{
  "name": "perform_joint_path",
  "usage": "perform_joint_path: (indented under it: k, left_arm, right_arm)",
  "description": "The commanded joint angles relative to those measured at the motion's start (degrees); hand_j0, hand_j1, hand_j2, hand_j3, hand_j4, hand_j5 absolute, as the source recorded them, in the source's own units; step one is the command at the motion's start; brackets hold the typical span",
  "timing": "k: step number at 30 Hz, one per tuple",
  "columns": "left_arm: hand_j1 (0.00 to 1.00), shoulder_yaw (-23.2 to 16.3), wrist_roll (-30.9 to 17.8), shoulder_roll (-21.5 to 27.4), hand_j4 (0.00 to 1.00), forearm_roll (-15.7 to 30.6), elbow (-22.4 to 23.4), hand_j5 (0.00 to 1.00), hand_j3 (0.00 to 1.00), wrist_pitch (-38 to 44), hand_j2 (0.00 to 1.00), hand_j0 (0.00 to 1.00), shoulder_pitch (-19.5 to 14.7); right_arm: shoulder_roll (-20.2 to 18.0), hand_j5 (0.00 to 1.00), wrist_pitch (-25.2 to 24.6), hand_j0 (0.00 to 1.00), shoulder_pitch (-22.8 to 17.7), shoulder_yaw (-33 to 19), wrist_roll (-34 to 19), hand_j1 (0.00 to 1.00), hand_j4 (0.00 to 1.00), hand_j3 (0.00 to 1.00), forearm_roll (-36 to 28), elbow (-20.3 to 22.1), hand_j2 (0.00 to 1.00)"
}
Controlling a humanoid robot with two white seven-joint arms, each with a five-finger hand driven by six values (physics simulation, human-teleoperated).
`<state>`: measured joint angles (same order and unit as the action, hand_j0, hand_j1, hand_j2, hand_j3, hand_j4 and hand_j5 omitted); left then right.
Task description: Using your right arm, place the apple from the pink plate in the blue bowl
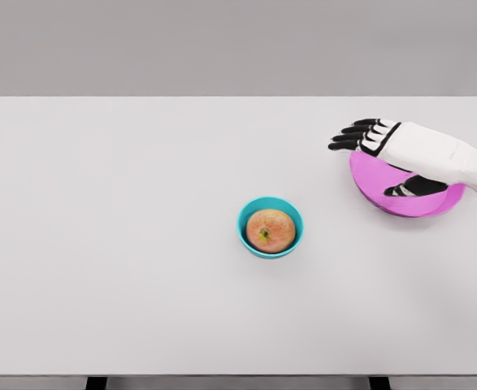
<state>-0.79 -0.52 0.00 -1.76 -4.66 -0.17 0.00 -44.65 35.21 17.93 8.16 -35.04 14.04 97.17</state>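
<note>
Apple (270,231): one, red-orange with yellow patches, sitting inside the blue bowl (247,217) near the middle of the counter (140,244). Roundish, no clear long axis; stem hollow faces up toward the camera, slightly left of centre. Underside hidden by the bowl wall.

Blue bowl: one, upright, teal rim visible all round the apple; stands well apart from the pink plate (368,175).

Pink plate: one, at the counter's right side, its upper right portion covered by the arm. Holds nothing that shows.

Right robot hand (366,136): enters from the right edge, white forearm cut off by the frame. Palm turned down, dark fingers (348,138) stretched out flat and pointing left, past the plate's left rim; thumb (413,188) lies apart over the plate. Released, grasping nothing. Whether it touches the plate cannot be told.

Counter: white, plain; two dark legs show at the bottom edge.
</note>
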Motion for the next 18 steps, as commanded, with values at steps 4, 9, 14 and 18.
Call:
perform_joint_path:
  k: [4, 9, 14, 18]
  left_arm:
    - [1.00, 0.0, 0.0, 0.0, 1.00, 0.0, 0.0, 1.00, 1.00, 0.0, 1.00, 1.00, 0.0]
    - [1.00, -0.1, 0.0, 0.0, 1.00, -0.2, -0.1, 1.00, 1.00, 0.0, 1.00, 1.00, -0.1]
    - [1.00, 0.0, 0.0, 0.0, 1.00, 0.0, 0.0, 1.00, 1.00, -0.1, 1.00, 1.00, 0.0]
    - [1.00, 0.1, 0.6, 0.0, 1.00, 0.3, -0.2, 1.00, 1.00, -0.4, 1.00, 1.00, -0.2]
  right_arm:
    - [1.0, 1.00, -0.2, 1.00, -0.9, -5.7, 0.0, 1.00, 1.00, 1.00, -0.5, -2.1, 1.00]
    - [1.1, 1.00, -0.2, 1.00, -1.6, -5.7, 0.0, 1.00, 1.00, 1.00, -0.3, -2.1, 1.00]
    - [1.2, 1.00, -0.2, 1.00, -1.6, -5.7, 0.0, 1.00, 1.00, 1.00, -0.2, -2.1, 1.00]
    - [1.3, 1.00, -0.2, 1.00, -1.9, -5.7, 0.0, 1.00, 1.00, 1.00, 0.1, -2.2, 1.00]
